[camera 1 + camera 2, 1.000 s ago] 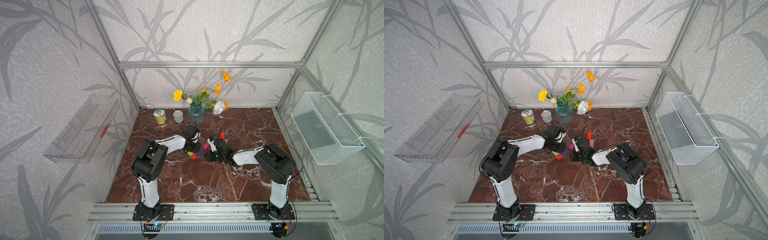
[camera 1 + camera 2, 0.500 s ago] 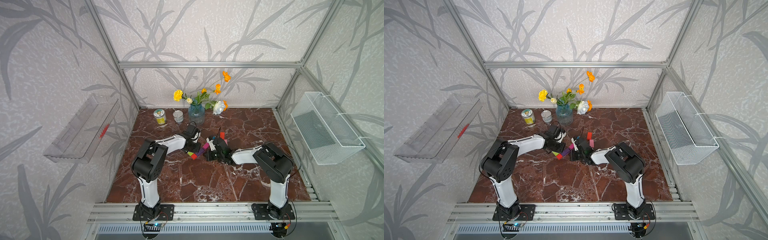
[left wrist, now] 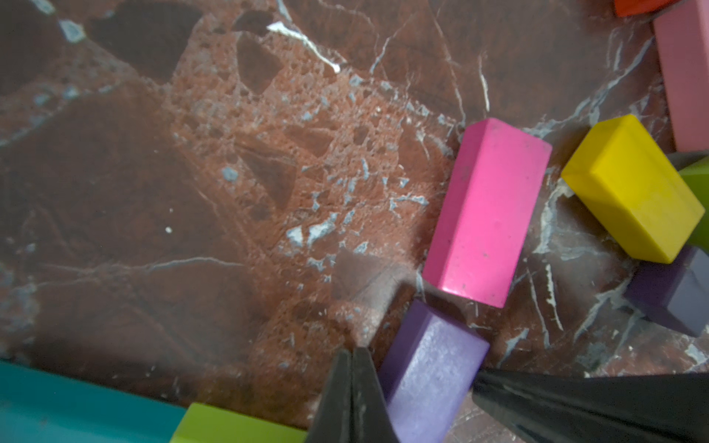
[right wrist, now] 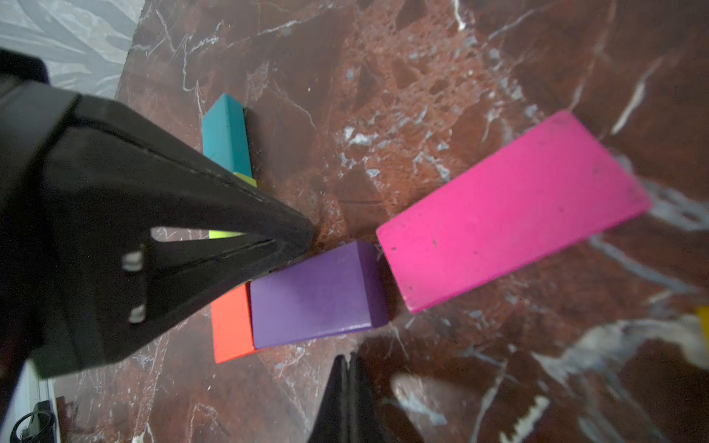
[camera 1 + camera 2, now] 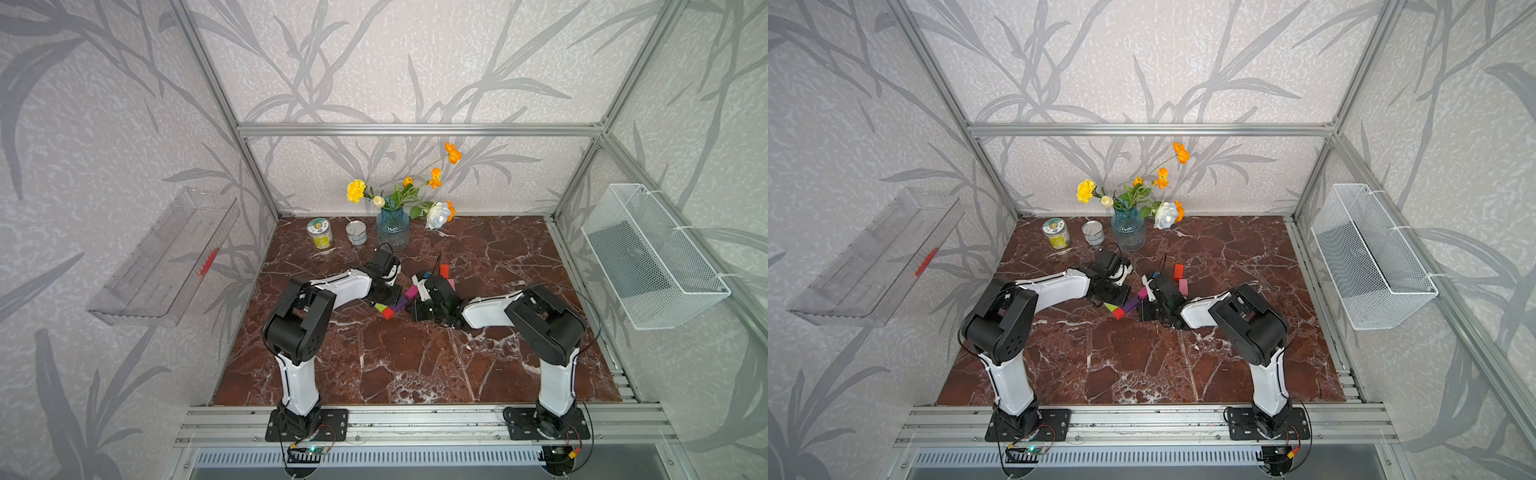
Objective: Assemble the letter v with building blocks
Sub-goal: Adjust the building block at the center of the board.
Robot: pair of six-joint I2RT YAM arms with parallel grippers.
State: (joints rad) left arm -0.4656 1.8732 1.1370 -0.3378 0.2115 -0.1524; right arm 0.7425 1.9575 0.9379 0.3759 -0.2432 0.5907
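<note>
Mid-table, a teal bar (image 4: 226,134), a lime green bar (image 3: 230,425), a red cube (image 4: 230,326), a purple bar (image 4: 314,295) and a magenta bar (image 4: 510,207) lie in a bent row of building blocks. My left gripper (image 3: 353,351) is shut and empty, its tip on the table against the purple bar's (image 3: 429,376) side. My right gripper (image 4: 348,356) is shut and empty too, just off the purple bar's opposite side. A yellow block (image 3: 629,188), a purple cube (image 3: 675,295), a pink bar (image 5: 450,284) and a red bar (image 5: 444,271) lie loose nearby.
Two cans (image 5: 320,233) (image 5: 356,232) and a blue vase of flowers (image 5: 392,228) stand along the back wall. A wire basket (image 5: 652,257) hangs on the right wall and a clear tray (image 5: 166,257) on the left wall.
The right arm has edged slightly to the left toward the blocks. The left arm and the blocks look unmoved, and both grippers stay shut.
</note>
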